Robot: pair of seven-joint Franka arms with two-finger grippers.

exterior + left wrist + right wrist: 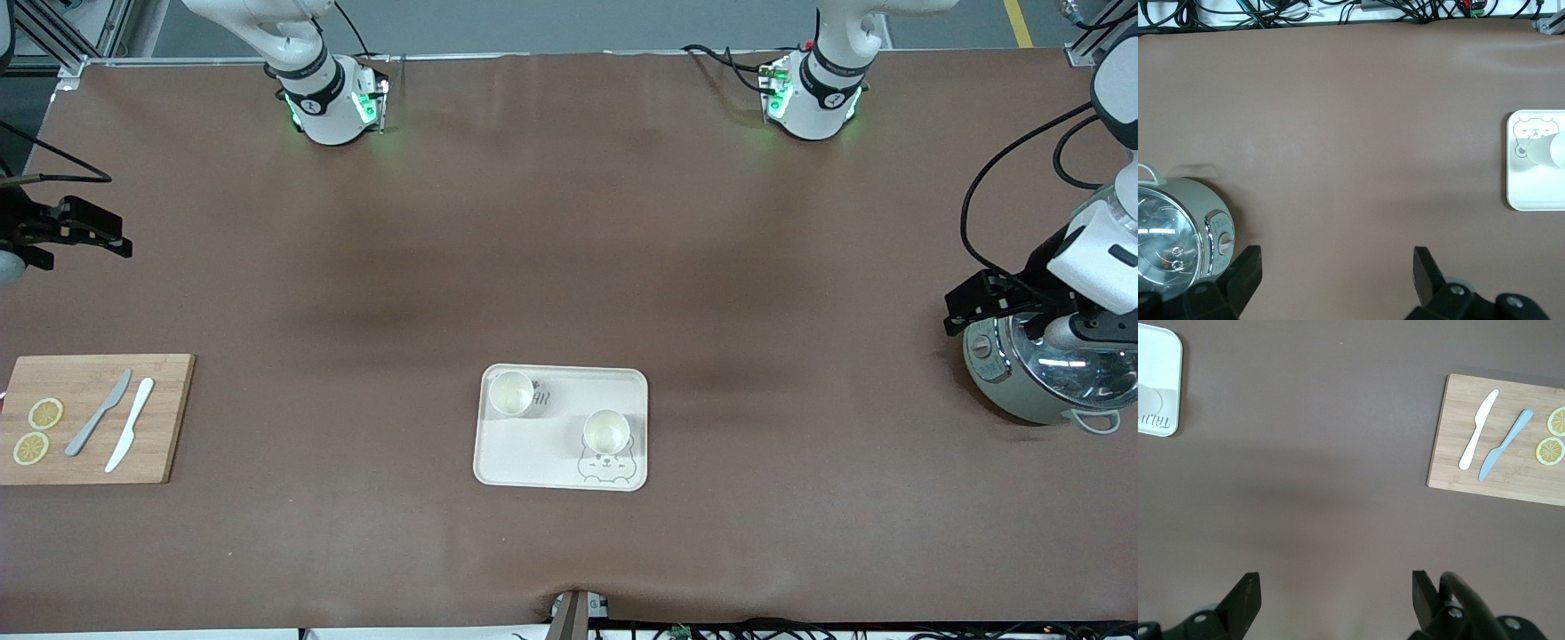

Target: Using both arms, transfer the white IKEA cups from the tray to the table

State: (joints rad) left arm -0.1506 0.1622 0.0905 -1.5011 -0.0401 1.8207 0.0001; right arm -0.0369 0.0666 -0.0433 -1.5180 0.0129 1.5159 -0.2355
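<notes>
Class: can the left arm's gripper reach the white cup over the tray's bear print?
Probably yes. The open left gripper hangs near the steel pot; only bare brown table lies between it and that small white cup on the cream tray.

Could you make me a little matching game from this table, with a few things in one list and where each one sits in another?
Things:
1. white cup
2. lemon slices
3. left gripper
4. right gripper

Places:
A. open, up in the air beside the glass-lidded cooker
B. on the wooden cutting board, next to two knives
C. standing on the bear-printed tray
D. open, at the right arm's end of the table, above bare tabletop

Pairs: 1-C, 2-B, 3-A, 4-D
</notes>
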